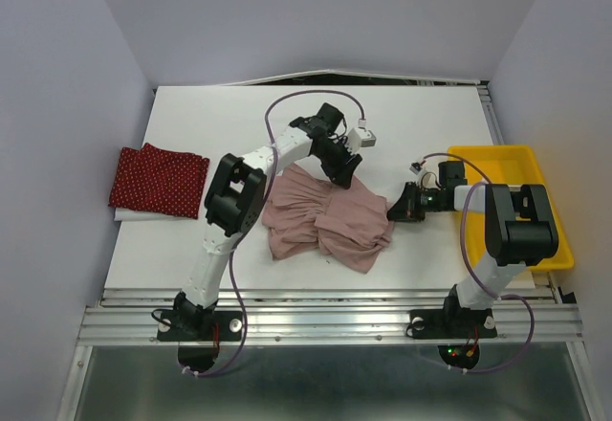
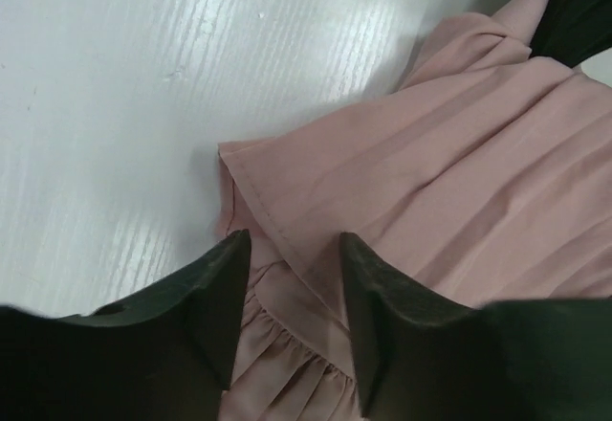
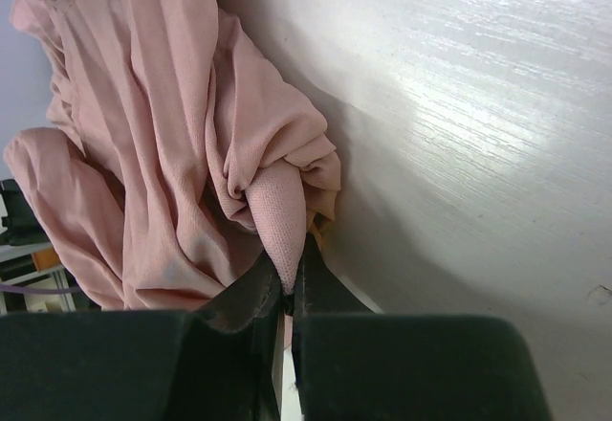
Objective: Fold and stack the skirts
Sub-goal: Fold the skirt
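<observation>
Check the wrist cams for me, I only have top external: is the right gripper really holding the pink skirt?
Observer: Yes. The right wrist view shows the right gripper shut on a pinched fold of the pink skirt.
Operator: Left one?
Observer: The left gripper is open. Its jaws stand either side of the skirt's stitched hem, not closed on it.
Operator: How does the cloth lie there?
Observer: In the left wrist view the hem corner lies flat on the white table, with gathered ruffles showing between the fingers.
</observation>
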Tool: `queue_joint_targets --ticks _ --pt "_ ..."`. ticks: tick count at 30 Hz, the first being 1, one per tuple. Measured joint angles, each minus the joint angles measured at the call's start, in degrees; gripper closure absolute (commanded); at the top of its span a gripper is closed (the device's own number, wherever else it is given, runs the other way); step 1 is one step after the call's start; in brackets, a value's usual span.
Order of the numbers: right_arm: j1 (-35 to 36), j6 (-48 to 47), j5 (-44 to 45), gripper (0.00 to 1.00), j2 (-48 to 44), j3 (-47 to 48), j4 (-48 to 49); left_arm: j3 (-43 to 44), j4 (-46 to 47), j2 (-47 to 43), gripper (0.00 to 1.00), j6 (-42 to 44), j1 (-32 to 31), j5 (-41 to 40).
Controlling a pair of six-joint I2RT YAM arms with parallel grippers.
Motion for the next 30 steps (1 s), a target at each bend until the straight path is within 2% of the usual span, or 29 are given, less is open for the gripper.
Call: queue_joint_targets --ticks 2,3,5,6,7,8,14,22,23,24,26,27,30 --pt "0.0 -0.1 0.0 0.99 0.0 0.0 0.0 0.2 0.2 0.0 0.65 -0.4 0.0 0.9" --pt "0.0 -0.2 0.0 0.99 0.0 0.0 0.0 0.2 0.3 0.0 0.72 -0.4 0.1 1.6" --pt "0.0 -0.2 0.0 0.99 0.0 0.0 0.0 0.1 0.4 -0.2 0.80 -0.3 0.1 2.4" --pt "0.0 -0.2 0.0 0.99 0.0 0.0 0.0 -0.1 0.3 -0.4 0.85 -0.3 0.1 2.6" --pt "0.0 -0.2 0.0 0.99 0.0 0.0 0.0 -0.4 0.3 -0.9 0.97 -0.3 0.1 3.0" --pt "0.0 -0.2 0.0 0.99 0.0 0.0 0.0 -1.1 0.3 -1.7 1.00 -0.2 0.1 3.2" --pt "0.0 -0.2 0.2 0.99 0.0 0.0 0.0 -7.6 -1.0 -10.8 1.00 1.3 0.3 6.1" --pt "0.0 -0.3 0.5 0.99 0.0 0.0 0.0 -23.5 -1.3 -24.8 1.00 2.1 0.3 9.8" --pt "0.0 -0.3 0.5 0.99 0.0 0.0 0.0 -25.6 -1.4 -25.7 0.98 2.1 0.3 10.0" --pt "0.0 -0.3 0.5 0.99 0.0 0.0 0.0 -28.5 -1.0 -26.5 0.81 2.0 0.3 10.1" --pt "0.0 -0.1 0.5 0.99 0.0 0.0 -0.1 -32.8 -0.3 -28.0 0.68 1.6 0.3 9.9" --pt "0.0 0.0 0.5 0.99 0.0 0.0 -0.1 -34.2 0.2 -28.7 0.64 1.5 0.3 9.4" --pt "0.0 0.4 0.4 0.99 -1.3 -1.1 0.0 -42.0 2.6 -37.4 0.64 -0.7 -0.9 3.8"
